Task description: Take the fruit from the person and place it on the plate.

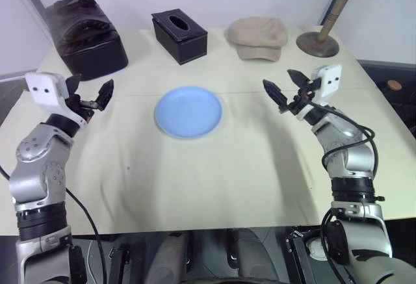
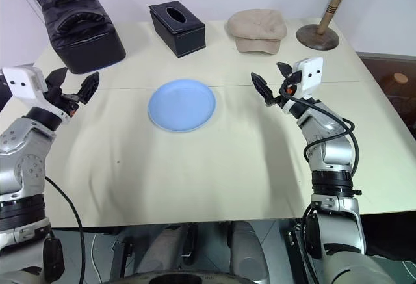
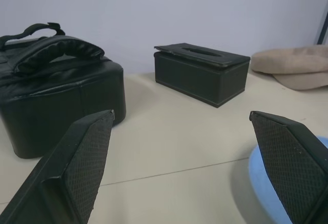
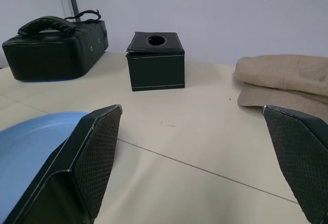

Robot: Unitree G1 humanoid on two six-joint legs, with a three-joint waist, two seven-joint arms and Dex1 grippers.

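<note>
Both grippers are hovering empty above the table (image 1: 195,186), jaws spread wide: left gripper (image 1: 91,94) at the plate's 9 o'clock, right gripper (image 1: 286,87) at its 3 o'clock. Counting items largest to smallest: one cream table; one black bag (image 1: 88,34) sitting at the plate's 10 o'clock; one light blue plate (image 1: 188,112) lying bare at table centre; one beige cap (image 1: 258,37) resting at 1 o'clock; one black tissue box (image 1: 179,36) standing at 12 o'clock; one wooden stand (image 1: 328,17) rising at 2 o'clock, beyond the cap.
</note>
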